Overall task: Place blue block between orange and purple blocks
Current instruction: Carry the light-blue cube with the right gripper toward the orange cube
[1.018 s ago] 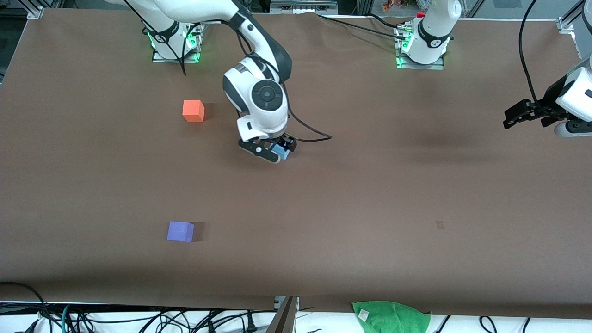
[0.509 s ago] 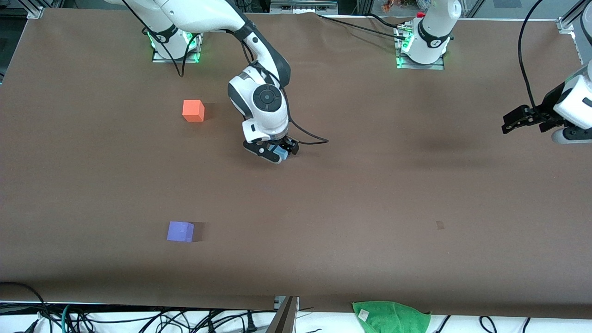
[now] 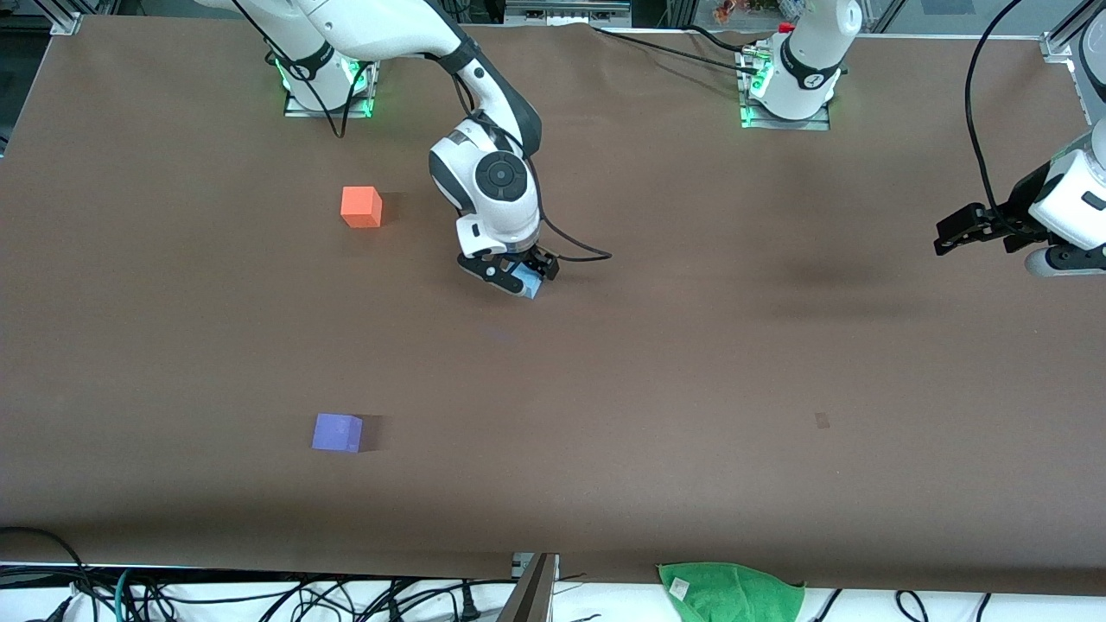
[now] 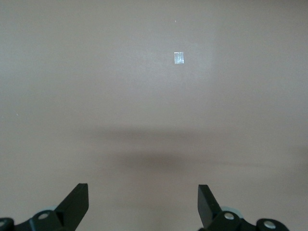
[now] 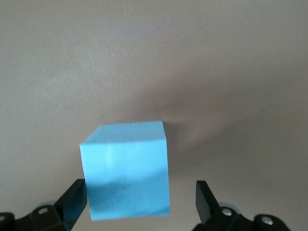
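the right gripper stood open around the blue block on the tabletop; the left gripper waited open near the tabletop's edge.

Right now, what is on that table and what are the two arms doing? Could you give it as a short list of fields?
blue block: on the table, between the right gripper's open fingers, neither finger touching yet
right gripper: low at the blue block
orange block: toward the right arm's end
purple block: nearer the front camera than the orange one
left gripper: open, waiting over bare table
green cloth: at the table's near edge
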Robot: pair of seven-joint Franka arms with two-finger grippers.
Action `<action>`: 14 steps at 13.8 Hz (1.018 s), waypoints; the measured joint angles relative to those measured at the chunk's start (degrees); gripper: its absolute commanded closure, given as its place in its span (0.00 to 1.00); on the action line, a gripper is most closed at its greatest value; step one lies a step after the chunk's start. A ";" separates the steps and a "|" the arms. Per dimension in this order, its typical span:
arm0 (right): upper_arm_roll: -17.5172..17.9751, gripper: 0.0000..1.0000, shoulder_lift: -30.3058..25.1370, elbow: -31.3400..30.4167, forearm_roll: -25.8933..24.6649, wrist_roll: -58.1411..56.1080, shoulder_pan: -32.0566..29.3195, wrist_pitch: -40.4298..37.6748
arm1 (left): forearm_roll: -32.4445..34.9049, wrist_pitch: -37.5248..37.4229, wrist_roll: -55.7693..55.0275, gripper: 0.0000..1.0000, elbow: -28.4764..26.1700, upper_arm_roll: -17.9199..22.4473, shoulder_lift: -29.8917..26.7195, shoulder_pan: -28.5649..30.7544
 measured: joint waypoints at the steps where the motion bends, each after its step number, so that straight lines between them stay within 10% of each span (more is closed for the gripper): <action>1: 0.22 0.00 -0.30 -0.47 0.00 0.10 0.07 0.02 | -0.32 0.10 0.39 0.00 0.00 0.05 0.00 0.04; 14: 0.17 0.00 -0.60 -2.82 -0.29 0.13 0.03 4.30 | -1.01 0.49 1.43 0.00 0.00 0.16 0.49 1.24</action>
